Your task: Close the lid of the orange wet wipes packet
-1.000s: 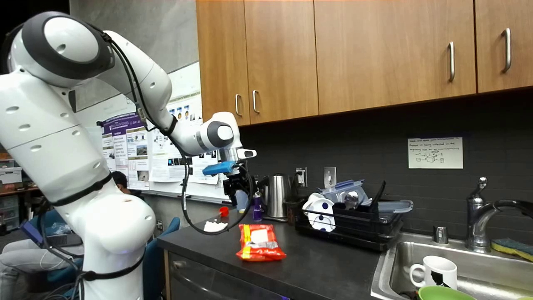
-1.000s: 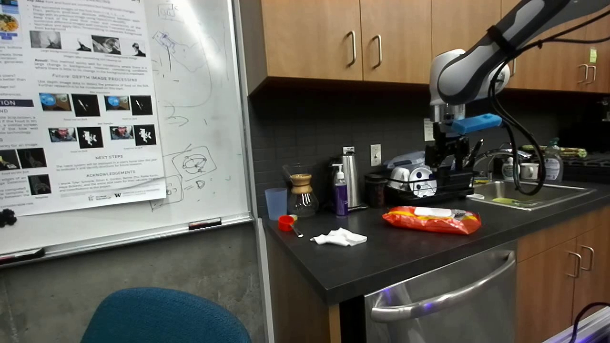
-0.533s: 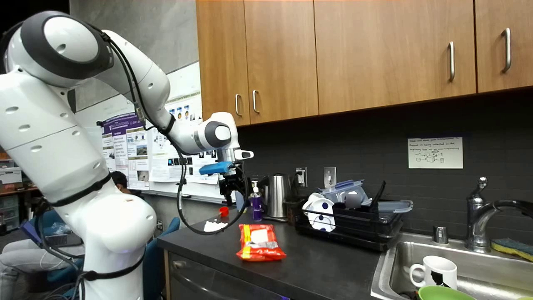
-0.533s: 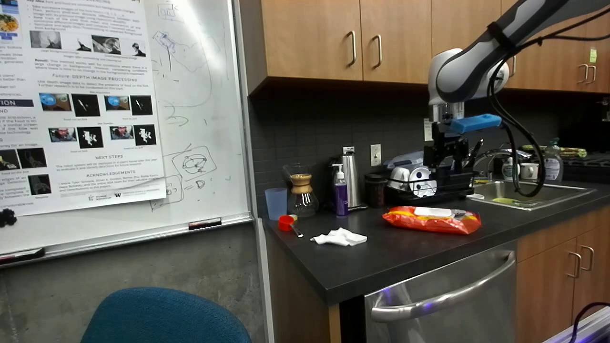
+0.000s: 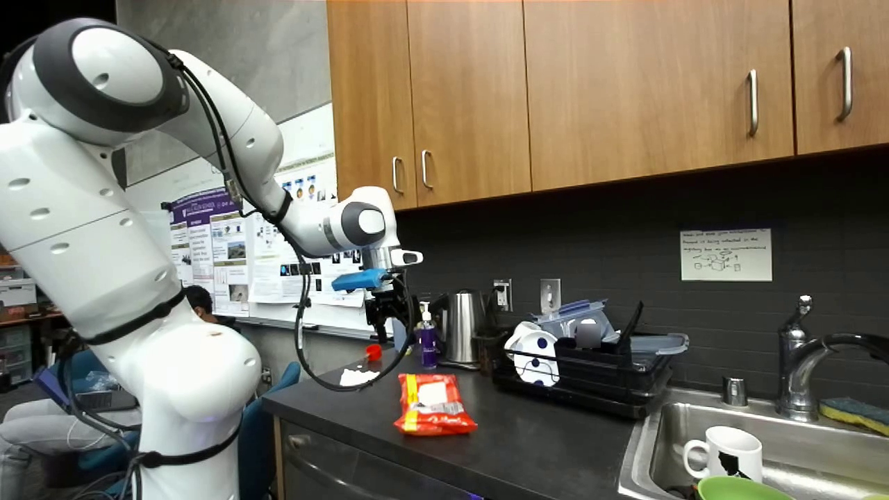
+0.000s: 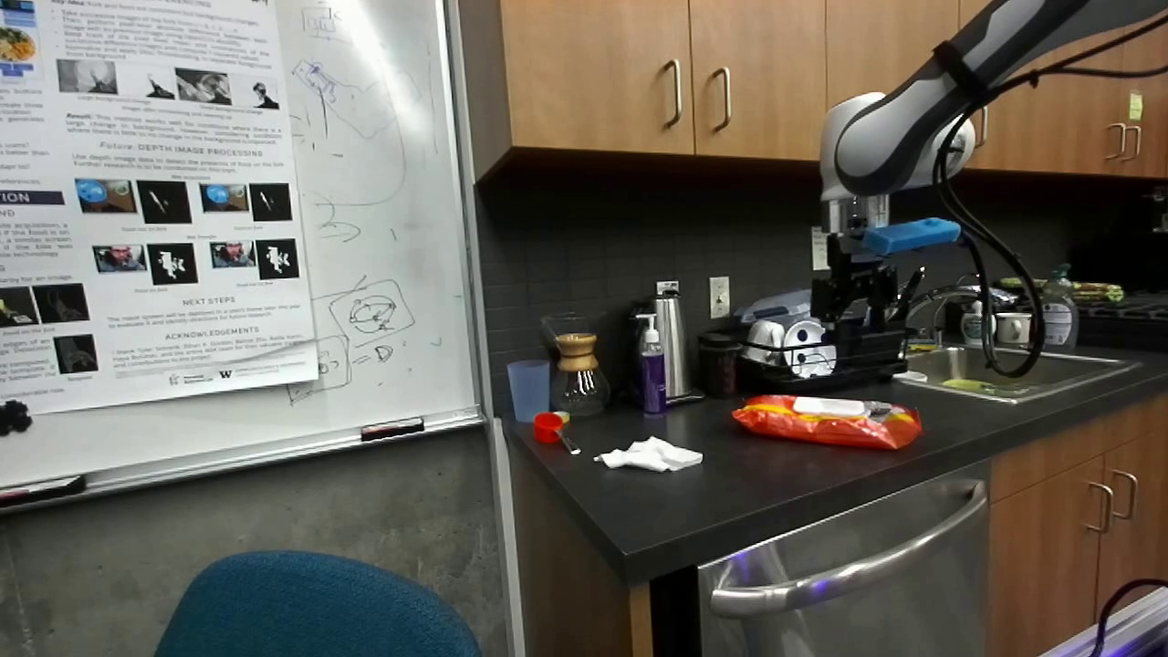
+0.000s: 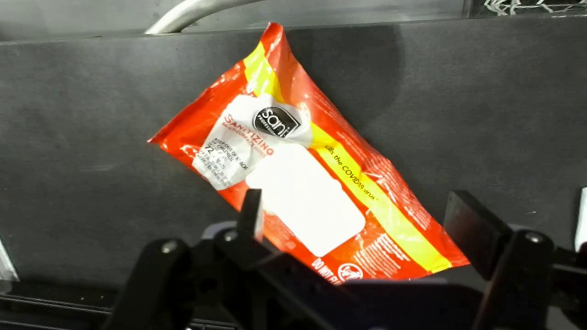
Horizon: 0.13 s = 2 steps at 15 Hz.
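Note:
The orange wet wipes packet (image 7: 197, 126) lies flat on the dark counter; it shows in both exterior views (image 5: 448, 420) (image 6: 776, 424). Its lid (image 7: 307, 197) is the white patch on the top face, overexposed in the wrist view. The lid also shows in both exterior views (image 5: 432, 394) (image 6: 826, 407) and looks flat on the packet. My gripper (image 7: 362, 215) is open and empty above the packet, not touching it. Its left finger covers a bit of the packet's edge beside the lid. The gripper also hangs high over the counter in both exterior views (image 5: 382, 323) (image 6: 856, 321).
A black dish rack (image 5: 583, 389) with dishes stands at the wall, with a steel kettle (image 5: 464, 326) and purple pump bottle (image 6: 653, 379) beside it. A crumpled white tissue (image 6: 650, 454) and red scoop (image 6: 547, 427) lie near the counter's end. The sink (image 5: 642, 451) is beside the rack.
From a second ago to half a second ago the gripper shifted slightly left in both exterior views; since then it has stayed still. The packet and lid have not moved.

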Motion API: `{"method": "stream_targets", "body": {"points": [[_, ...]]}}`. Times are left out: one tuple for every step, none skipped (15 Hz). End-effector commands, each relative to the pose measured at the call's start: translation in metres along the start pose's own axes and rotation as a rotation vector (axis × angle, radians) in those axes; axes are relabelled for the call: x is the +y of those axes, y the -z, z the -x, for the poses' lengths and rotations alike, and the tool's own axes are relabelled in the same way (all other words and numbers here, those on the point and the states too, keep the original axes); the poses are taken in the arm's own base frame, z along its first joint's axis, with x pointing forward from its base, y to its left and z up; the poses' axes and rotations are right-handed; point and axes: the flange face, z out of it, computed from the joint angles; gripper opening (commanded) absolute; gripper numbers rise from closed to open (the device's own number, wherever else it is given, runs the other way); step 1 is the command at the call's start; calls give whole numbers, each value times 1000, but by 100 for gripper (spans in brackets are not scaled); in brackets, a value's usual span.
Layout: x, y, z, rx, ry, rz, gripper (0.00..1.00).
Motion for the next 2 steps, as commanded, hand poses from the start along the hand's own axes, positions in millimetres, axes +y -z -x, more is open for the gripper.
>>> {"method": "stream_targets", "body": {"points": [[0,1,0,-1,0,0,100],[0,1,0,0,0,0,100]]}}
